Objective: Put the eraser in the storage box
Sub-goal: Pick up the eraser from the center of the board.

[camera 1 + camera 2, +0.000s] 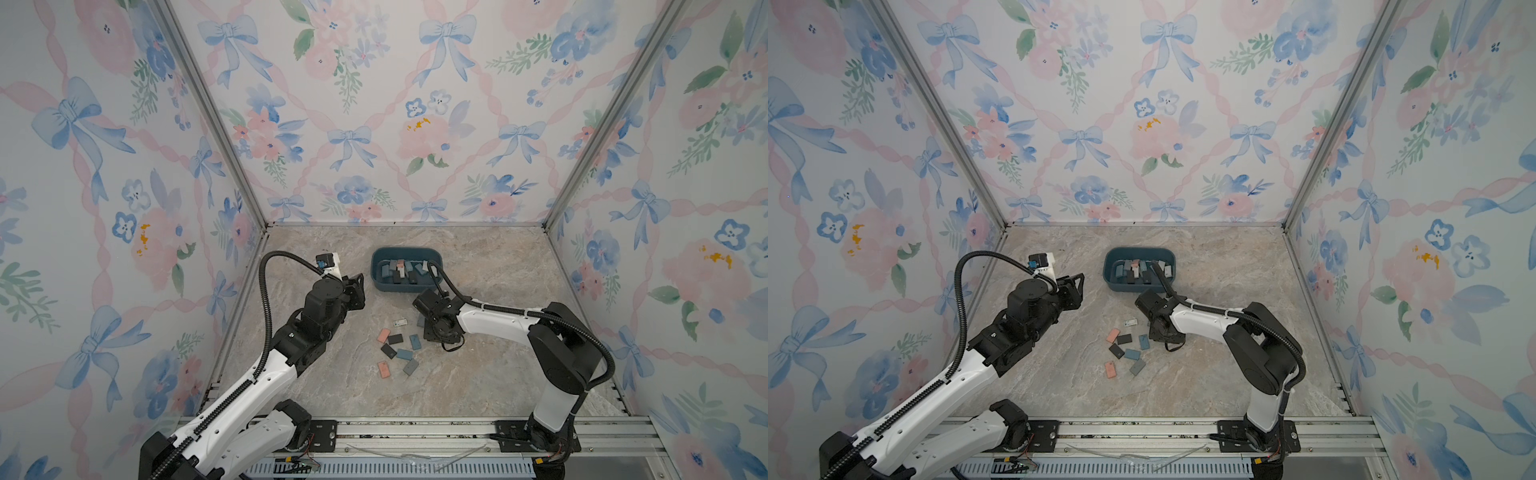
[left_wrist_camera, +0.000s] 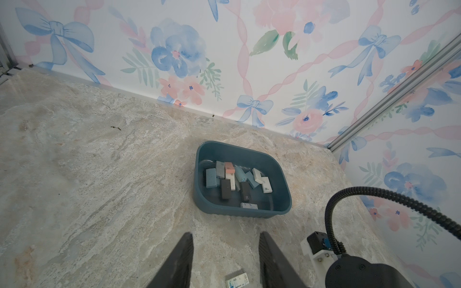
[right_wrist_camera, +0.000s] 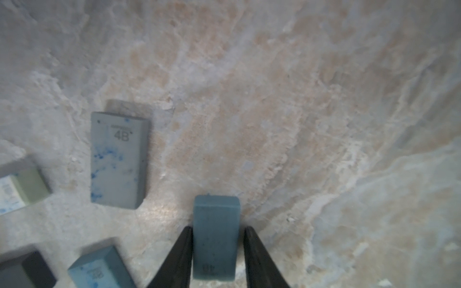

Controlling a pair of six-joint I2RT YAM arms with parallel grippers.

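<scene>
Teal-blue and shallow, the storage box point(image 1: 405, 250) point(image 1: 1138, 249) is sitting toward the back of the marbled tabletop point(image 1: 498, 374) in both top views. A black cable point(image 1: 436, 276) is crossing its near right corner and hiding some of the stored erasers point(image 1: 401, 270). The right gripper point(image 1: 434, 332) is pointing down in front of the box, at the right edge of the loose erasers point(image 1: 395, 349). Its body is covering its own fingertips and whatever is lying under them. The left gripper point(image 1: 356, 286) is hanging to the left of the box, apart from it.

From the left wrist, the box point(image 2: 239, 212) is lying ahead of the left gripper point(image 2: 225, 234), well apart. The fingers are standing wide with table and a white-labelled eraser showing between them, gripping nothing. The frame edge is cutting off their bases and part of that eraser point(image 2: 237, 280).

From the right wrist, the teal eraser point(image 3: 215, 239) is lying flat on the table between the black fingers of the right gripper point(image 3: 217, 228), its far end sticking out past the tips. The jaws are standing narrow. One finger is touching the eraser's side, and a thin sliver seems to be showing by the other, so I cannot tell whether they are squeezing it. The picture is coming out soft, and the print on the eraser's near end is unreadable. A grey eraser point(image 3: 118, 159) marked 4B is lying beside it, apart.
</scene>
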